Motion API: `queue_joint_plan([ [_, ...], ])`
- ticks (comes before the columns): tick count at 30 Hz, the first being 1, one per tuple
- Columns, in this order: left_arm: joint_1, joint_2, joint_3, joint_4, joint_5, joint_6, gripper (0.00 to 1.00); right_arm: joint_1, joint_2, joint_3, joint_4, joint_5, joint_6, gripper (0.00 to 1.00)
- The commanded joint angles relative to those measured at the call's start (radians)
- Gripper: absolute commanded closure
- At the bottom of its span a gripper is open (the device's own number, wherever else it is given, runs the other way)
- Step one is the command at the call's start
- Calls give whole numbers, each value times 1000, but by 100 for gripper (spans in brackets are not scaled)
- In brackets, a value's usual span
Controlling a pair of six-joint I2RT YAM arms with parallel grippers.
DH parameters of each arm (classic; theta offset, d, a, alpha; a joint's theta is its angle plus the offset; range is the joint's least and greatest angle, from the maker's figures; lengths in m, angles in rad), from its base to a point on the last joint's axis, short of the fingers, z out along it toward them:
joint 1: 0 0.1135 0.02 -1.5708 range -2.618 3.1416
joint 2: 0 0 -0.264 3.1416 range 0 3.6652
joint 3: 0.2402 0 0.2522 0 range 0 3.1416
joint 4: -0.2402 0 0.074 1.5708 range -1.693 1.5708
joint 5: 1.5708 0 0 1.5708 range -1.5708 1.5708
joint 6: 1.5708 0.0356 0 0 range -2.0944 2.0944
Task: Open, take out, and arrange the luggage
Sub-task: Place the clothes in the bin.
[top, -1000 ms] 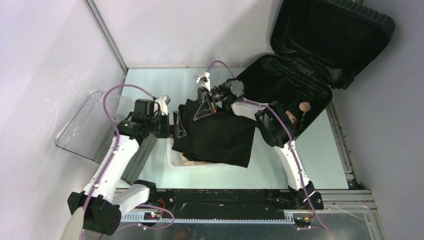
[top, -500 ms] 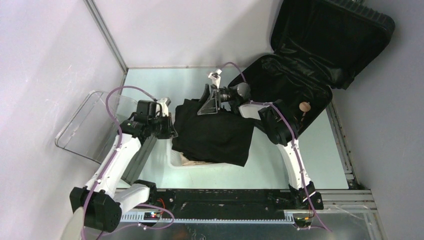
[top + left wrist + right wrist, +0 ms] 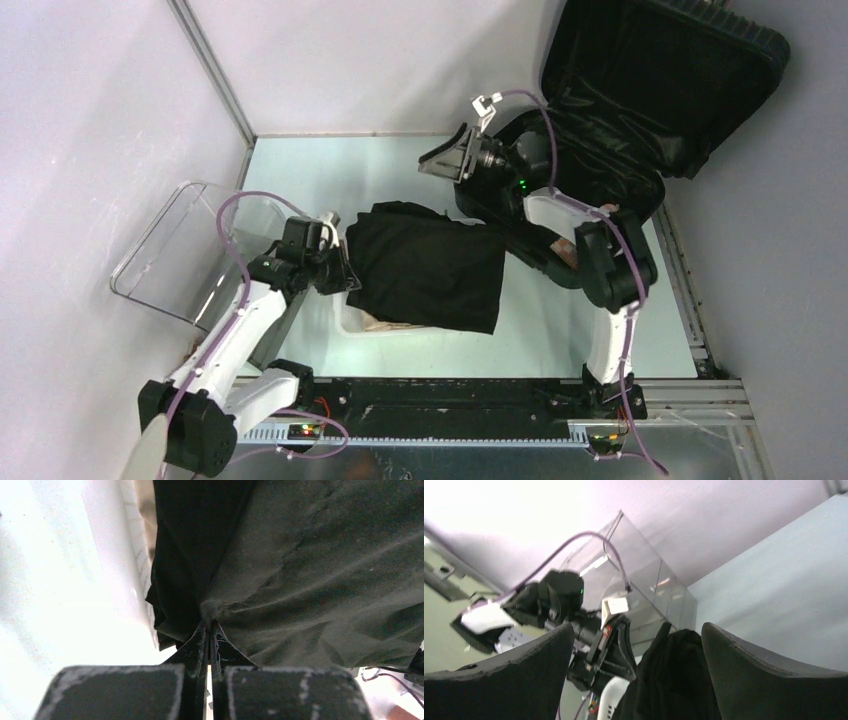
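Note:
The luggage point(image 3: 640, 110), a big black hard-shell suitcase, lies open at the back right with its lid raised against the wall. A black garment point(image 3: 430, 270) is draped over a white basket point(image 3: 352, 322) in the middle. My left gripper point(image 3: 346, 276) is shut on the garment's left edge; in the left wrist view the jaws point(image 3: 209, 625) pinch a fold of the dark cloth point(image 3: 310, 570). My right gripper point(image 3: 442, 162) hangs open and empty above the table by the suitcase's left corner. In the right wrist view its fingers point(image 3: 636, 630) frame the garment point(image 3: 674, 675) from a distance.
A clear plastic tray point(image 3: 165, 250) leans at the left wall, also seen as clear plastic tray point(image 3: 639, 570) from the right wrist. A tan item point(image 3: 610, 211) shows inside the suitcase. The table is walled at the left and back. A metal rail point(image 3: 690, 300) runs down the right edge.
My right gripper let go of the garment, opened, and lifted back toward the suitcase. My left gripper shut on the garment's left edge. The cloth's top edge dropped flatter.

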Motion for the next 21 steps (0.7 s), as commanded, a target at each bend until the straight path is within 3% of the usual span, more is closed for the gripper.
queue_joint_plan([
  [1,-64,-49,22,10,-103,-105,100,-23,-200,1,-554,161,-208,0],
  [4,-78,-43,43,-15,-124,-165,100,-29,-295,1,-839,297,-384,1],
  [7,-136,-66,44,-21,-188,-211,100,4,-428,1,-1173,616,-612,1],
  [9,-175,-92,12,1,-241,-243,100,12,-487,2,-1304,724,-655,1],
  [14,-190,-119,-43,31,-362,-289,100,-89,-575,-1,-1514,672,-638,0],
  [17,-197,-143,-41,25,-395,-302,100,-85,-622,-2,-1615,655,-736,0],
  [21,-243,-188,-34,5,-472,-324,100,-30,-679,-20,-1671,752,-743,5],
])
